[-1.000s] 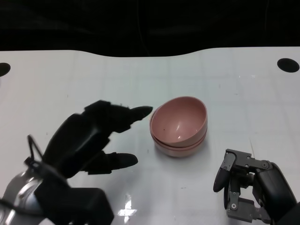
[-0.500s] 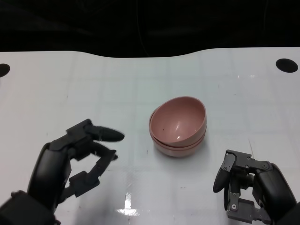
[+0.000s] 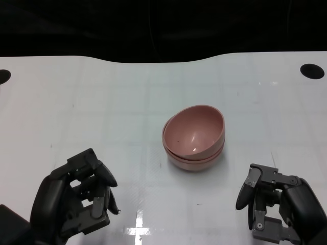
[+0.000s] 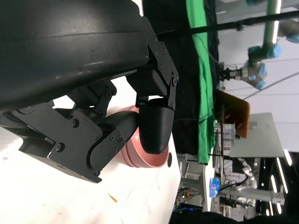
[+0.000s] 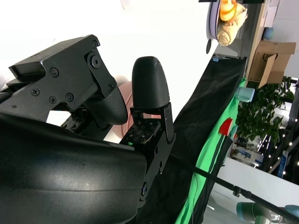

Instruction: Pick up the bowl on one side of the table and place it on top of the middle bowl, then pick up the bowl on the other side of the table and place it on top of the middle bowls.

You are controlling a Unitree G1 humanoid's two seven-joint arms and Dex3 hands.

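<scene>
A stack of pink bowls (image 3: 194,139) sits near the middle of the white table (image 3: 102,102), at about one o'clock from the left hand and eleven o'clock from the right hand. The top bowl (image 3: 195,129) is tilted, its smooth, glossy, empty inside facing the near left. The bowl beneath (image 3: 196,162) sits level, only its rim and lower wall showing.

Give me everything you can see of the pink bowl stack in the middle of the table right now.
The pink bowl stack sits near the middle of the white table, nested, with at least two rims showing; how many bowls there are cannot be told. They look like smooth, glossy plastic. The top bowl is tilted, its far right rim raised, its inside empty apart from a small dark speck. Neither robot hand touches it: the left robot hand and right robot hand both sit apart, nearer the camera.
</scene>
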